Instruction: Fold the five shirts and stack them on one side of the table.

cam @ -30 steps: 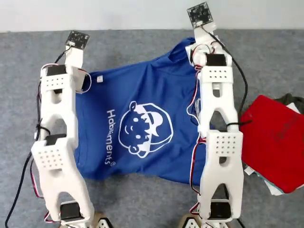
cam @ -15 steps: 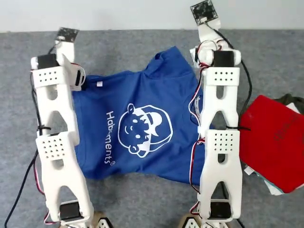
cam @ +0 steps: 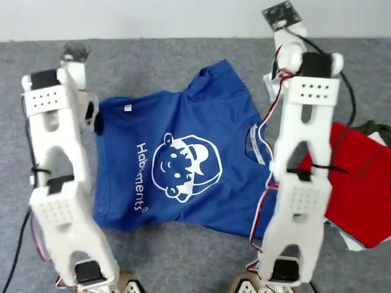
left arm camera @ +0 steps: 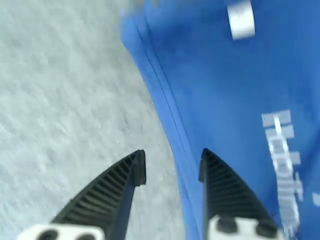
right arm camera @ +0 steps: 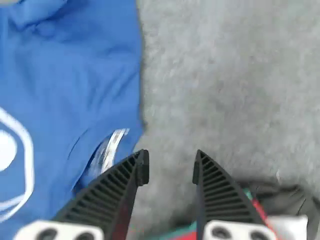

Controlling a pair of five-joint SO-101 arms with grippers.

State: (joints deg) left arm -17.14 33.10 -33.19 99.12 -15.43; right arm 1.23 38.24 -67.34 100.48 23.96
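On the gray table [cam: 183, 61], the blue shirt [cam: 183, 165] lies spread out. The left gripper [left arm camera: 172, 155] and right gripper [right arm camera: 170, 154] are both partly open, holding nothing.

We logged both arms stretched forward, wrists pitched down. Left arm [cam: 58, 165] lay along the hem side of the blue shirt [cam: 183, 122], left gripper [left arm camera: 172, 160] parted, straddling that hem. Right arm [cam: 302, 152] lay along its collar side, right gripper [right arm camera: 170, 160] parted, just beside the shirt's edge.
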